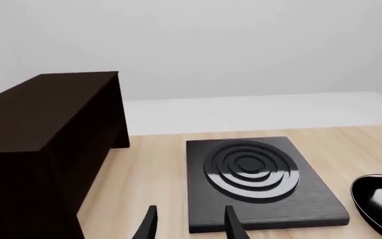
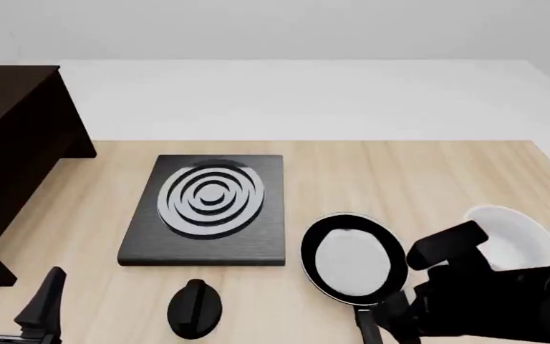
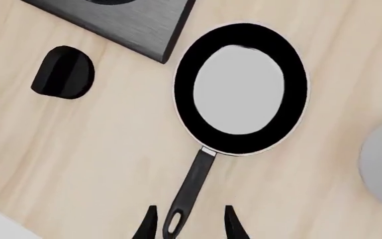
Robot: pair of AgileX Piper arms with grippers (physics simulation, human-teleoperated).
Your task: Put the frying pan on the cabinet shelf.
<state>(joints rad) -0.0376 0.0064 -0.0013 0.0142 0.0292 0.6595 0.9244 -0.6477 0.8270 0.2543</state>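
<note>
While the frying pan [image 2: 354, 264] lies flat on the light wooden tabletop [image 2: 371, 179], right of the middle and toward the near edge, its pale inside is turned upward and its long black handle [image 3: 189, 186] is pointed toward the near side. The loop at the handle's end is seen between the two fingers of the right gripper [image 3: 187, 224], whose jaws are held apart on either side of it; contact with the handle cannot be told. Just left of the pan, the square black stove plate [image 2: 208, 209] with grey rings is set, and a small black knob [image 2: 195, 308] is placed near its front edge. A white bowl [image 2: 514, 233] is found right of the pan, partly hidden by the right arm. At the far left, the dark cabinet [image 2: 12, 143] is placed, well apart from the pan. The left gripper [image 1: 187, 226] is held low at the near left, its fingers spread with nothing between them.
</note>
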